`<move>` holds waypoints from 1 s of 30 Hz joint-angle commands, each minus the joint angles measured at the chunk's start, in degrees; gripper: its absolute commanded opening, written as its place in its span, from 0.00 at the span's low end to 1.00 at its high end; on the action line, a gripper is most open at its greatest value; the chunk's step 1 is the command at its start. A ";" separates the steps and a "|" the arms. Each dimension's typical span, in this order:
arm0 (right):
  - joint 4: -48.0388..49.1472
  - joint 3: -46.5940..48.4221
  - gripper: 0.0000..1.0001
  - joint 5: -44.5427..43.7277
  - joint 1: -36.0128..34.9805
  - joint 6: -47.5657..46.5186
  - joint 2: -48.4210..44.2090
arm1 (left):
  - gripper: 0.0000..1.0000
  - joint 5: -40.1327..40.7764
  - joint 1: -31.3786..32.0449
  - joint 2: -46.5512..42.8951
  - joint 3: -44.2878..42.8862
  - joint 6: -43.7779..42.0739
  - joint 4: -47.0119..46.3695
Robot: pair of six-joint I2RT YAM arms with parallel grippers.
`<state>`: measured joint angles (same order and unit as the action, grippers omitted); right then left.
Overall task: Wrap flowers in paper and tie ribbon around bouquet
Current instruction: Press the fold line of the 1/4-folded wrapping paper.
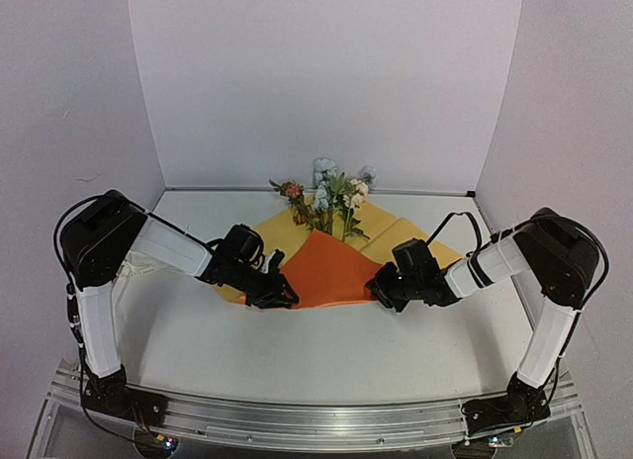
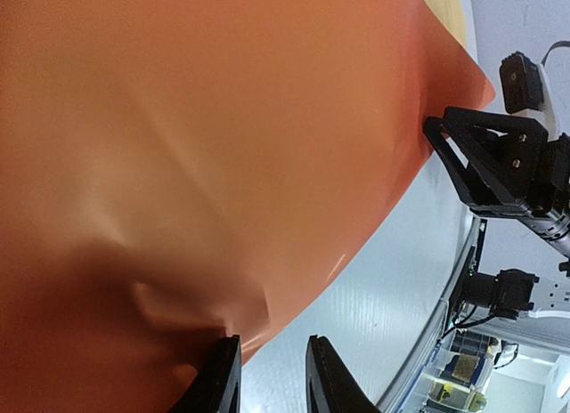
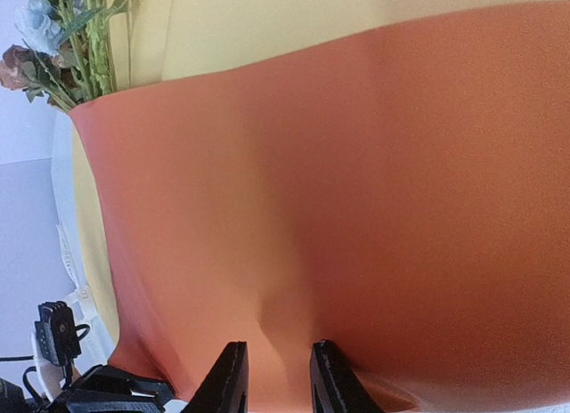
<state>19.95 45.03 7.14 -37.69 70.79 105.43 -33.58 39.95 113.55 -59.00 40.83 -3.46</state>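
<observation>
On the table [image 1: 326, 355], the paper [image 1: 331, 266] is laid, orange flap up, over the stems of the flowers [image 1: 331, 197], whose blossoms are seen past its far edge. Its near corners are met by the left gripper [image 1: 282, 296] and right gripper [image 1: 381, 296], each with jaws narrowly parted.

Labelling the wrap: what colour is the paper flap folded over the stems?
The paper flap is bright orange; right wrist view shows it best.

Two arms, left arm [image 1: 173, 246], right arm [image 1: 490, 264], one paper [image 1: 331, 271], one bunch of flowers [image 1: 331, 194]
</observation>
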 commanded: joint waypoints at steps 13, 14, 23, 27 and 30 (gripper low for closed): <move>-6.42 -3.31 0.27 -0.05 0.60 0.34 0.50 | 0.28 6.75 -12.44 -16.02 20.43 -2.36 4.83; -6.42 -3.29 0.27 -0.03 0.60 0.32 0.43 | 0.29 7.96 -12.44 -17.36 19.74 -3.23 7.11; -5.98 -2.78 0.27 0.28 0.60 0.31 0.41 | 0.29 9.57 -11.08 -23.66 9.40 -7.24 16.78; -5.98 -2.51 0.28 0.23 0.60 0.43 0.38 | 0.28 8.11 -5.96 -17.69 -0.21 -6.72 15.72; -5.98 -2.29 0.27 0.13 0.60 0.56 0.25 | 0.28 5.43 -3.43 -11.87 -3.19 -4.53 11.72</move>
<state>21.81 43.81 7.63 -37.52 71.00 105.19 -24.98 33.09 95.63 -57.56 35.49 12.06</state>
